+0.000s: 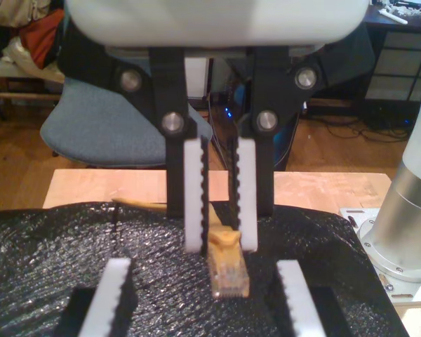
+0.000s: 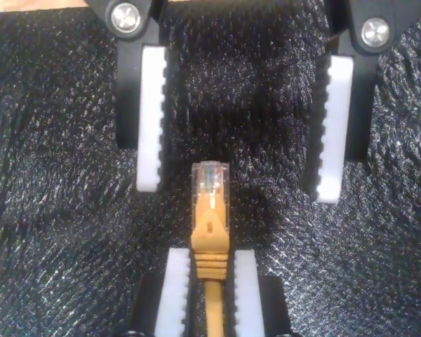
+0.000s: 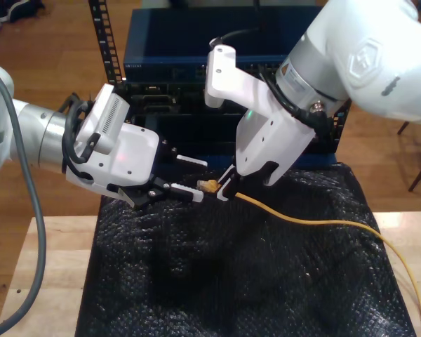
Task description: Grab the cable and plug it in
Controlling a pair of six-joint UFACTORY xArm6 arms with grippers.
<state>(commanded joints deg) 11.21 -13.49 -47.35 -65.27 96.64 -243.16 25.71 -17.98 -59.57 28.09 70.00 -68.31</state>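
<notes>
Counting: two arms, two end effectors, one cable [image 3: 316, 223], one plug [image 2: 210, 184], four white toothed pads, two per end effector.

My second end effector [image 2: 212, 254] is clenching on the cable at the ribbed yellow boot just behind the plug. Its pads [image 2: 175, 291] are pressing on both sides. The plug's clear tip is sticking out past the fingertips, lifted off the black cover [image 3: 231, 281].

My first end effector [image 1: 203, 265] is closing, jaws about half open. It is facing the plug head-on, and its pads [image 1: 109, 295] are standing either side of the plug line without touching it. In the exterior view it [image 3: 194, 178] is reaching in from that view's left, while my second one [image 3: 224, 191] is coming down from that view's right. The plug [image 3: 208, 185] is hanging between the two.

Behind the plug, the cable is running out beneath my second end effector. It is trailing across the cover toward the exterior view's right and curving down past the cover's edge.

Room: the cover in front of the plug is lying open and wrinkled. A dark equipment rack [image 3: 196, 42] is standing close behind the plug. Bare wooden worktop [image 3: 49, 267] is showing beyond the cover's edge at the exterior view's left.
</notes>
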